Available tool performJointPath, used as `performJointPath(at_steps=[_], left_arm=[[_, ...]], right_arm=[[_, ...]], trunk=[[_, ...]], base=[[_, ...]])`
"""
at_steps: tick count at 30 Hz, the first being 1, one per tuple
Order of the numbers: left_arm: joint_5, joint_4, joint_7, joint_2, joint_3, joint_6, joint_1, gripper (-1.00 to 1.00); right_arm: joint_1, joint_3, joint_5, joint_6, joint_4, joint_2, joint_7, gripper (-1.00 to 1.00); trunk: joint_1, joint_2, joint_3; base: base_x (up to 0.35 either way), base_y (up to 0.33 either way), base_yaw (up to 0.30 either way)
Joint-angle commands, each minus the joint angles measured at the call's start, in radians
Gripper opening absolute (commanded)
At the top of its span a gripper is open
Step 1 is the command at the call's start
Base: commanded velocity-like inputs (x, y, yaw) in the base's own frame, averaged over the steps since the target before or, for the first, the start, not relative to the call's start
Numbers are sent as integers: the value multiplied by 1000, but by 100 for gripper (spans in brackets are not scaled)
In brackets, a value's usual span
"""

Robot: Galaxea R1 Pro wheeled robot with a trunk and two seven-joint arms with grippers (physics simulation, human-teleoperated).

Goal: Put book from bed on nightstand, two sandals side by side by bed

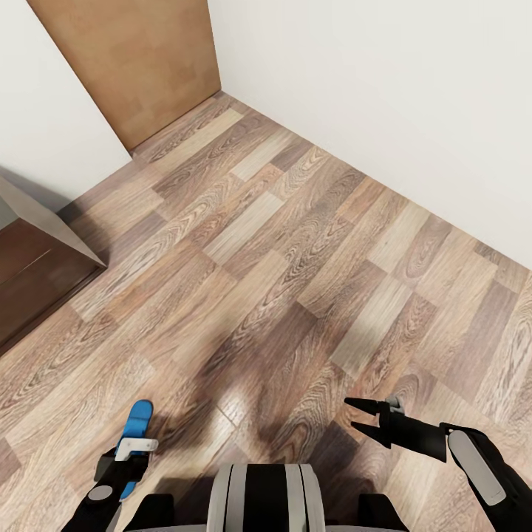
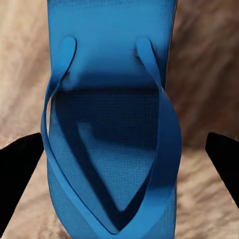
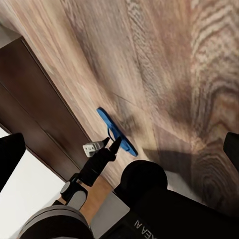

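- The sandal is bright blue, flat and thin-soled, with a finely dimpled footbed and two straps that run from the sides and meet in a V at a toe post.
- It sits between the two dark fingers of the left gripper, seen against the wood-plank floor; the left gripper is open around it, and in the head view its blue sole sticks out forward past the fingertips.
- From the right wrist view the same sandal reads as a thin blue slab seen nearly edge-on at the end of the left arm.
- The right gripper hovers over bare planks, its two pointed black fingers parted with nothing between them.
- White letters "AI" can be read on the robot's dark body in the right wrist view; the sandal carries no legible marking.
- Beyond the left gripper, to its outer side, stands a dark brown wooden piece with a greyish top.
- Farther ahead of both grippers the floor meets white walls, and a tan wooden door stands in the far corner.
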Motion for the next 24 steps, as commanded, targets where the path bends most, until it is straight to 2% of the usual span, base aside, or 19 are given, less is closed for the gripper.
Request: performJointPath(at_steps=[1,24], left_arm=[[-10,-2,2,0,0,6,0,-100],[-10,-2,2,0,0,5,0,-100]], right_arm=[[0,-2,5,4,0,0,6,100],[0,-2,5,4,0,0,6,100]], trunk=[[0,0,0],[0,0,0]], base=[[0,0,0],[0,0,0]])
